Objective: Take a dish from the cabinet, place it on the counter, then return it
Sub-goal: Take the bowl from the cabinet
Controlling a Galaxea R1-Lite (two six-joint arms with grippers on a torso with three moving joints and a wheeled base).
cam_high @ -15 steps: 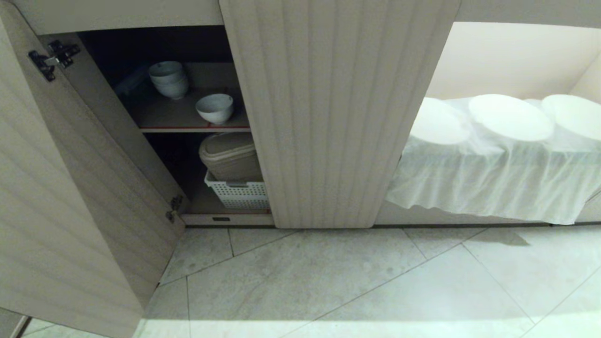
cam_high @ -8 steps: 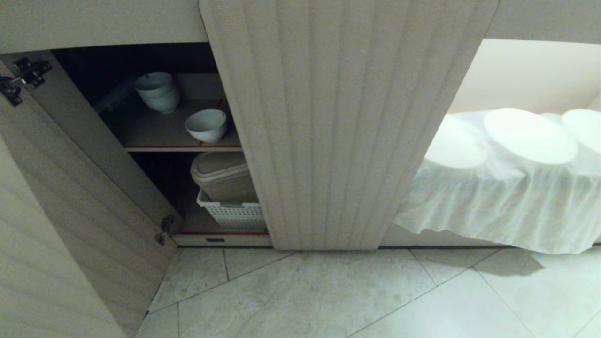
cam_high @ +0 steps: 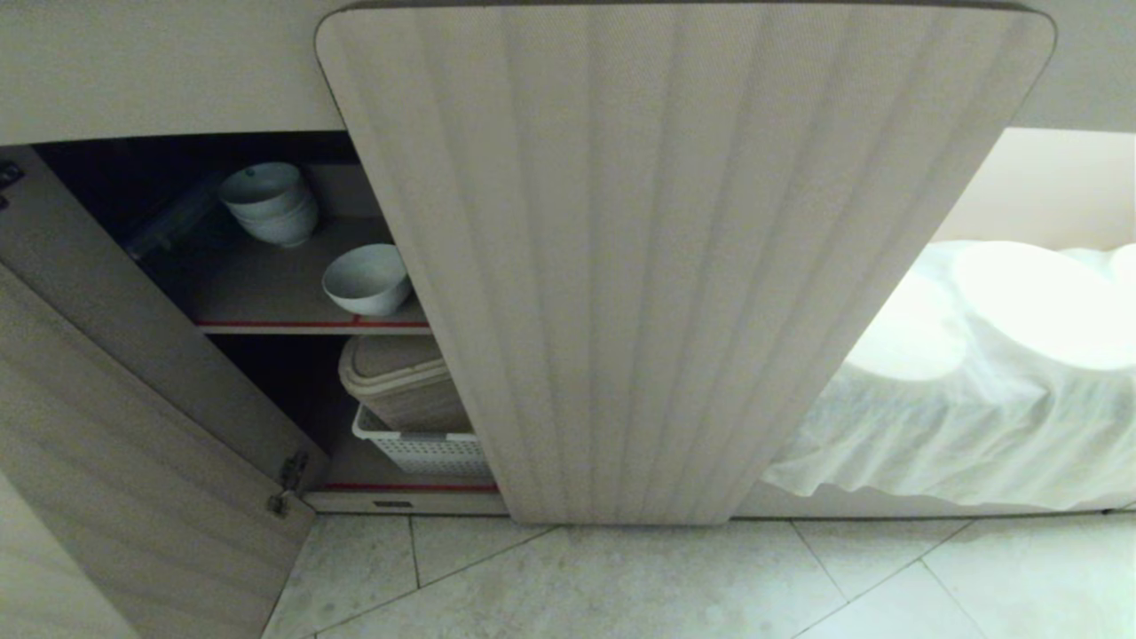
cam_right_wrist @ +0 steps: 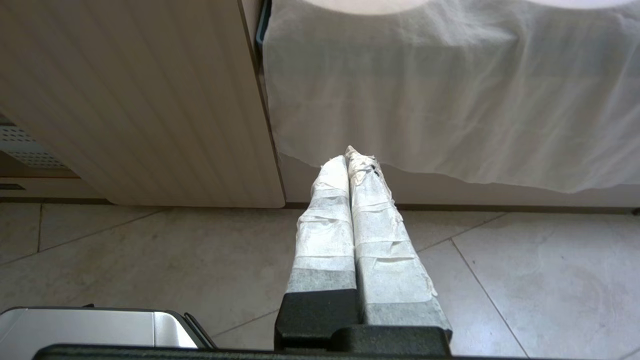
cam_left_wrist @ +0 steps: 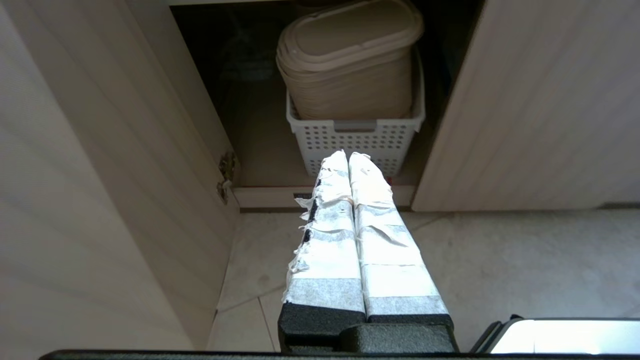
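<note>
Pale grey floor tiles (cam_high: 621, 586) with thin diagonal joints ran up to the furniture's base. To the right, a brightly lit recess with a cream back wall (cam_high: 1056, 191) held a rumpled white cloth (cam_high: 958, 444) draped over its front edge.

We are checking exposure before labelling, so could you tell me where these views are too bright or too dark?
Head view: the white cloth and what rests on it glare out, while the cabinet interior is dark, though the dish reads clearly. Left wrist view: the beige bin is evenly lit.
</note>
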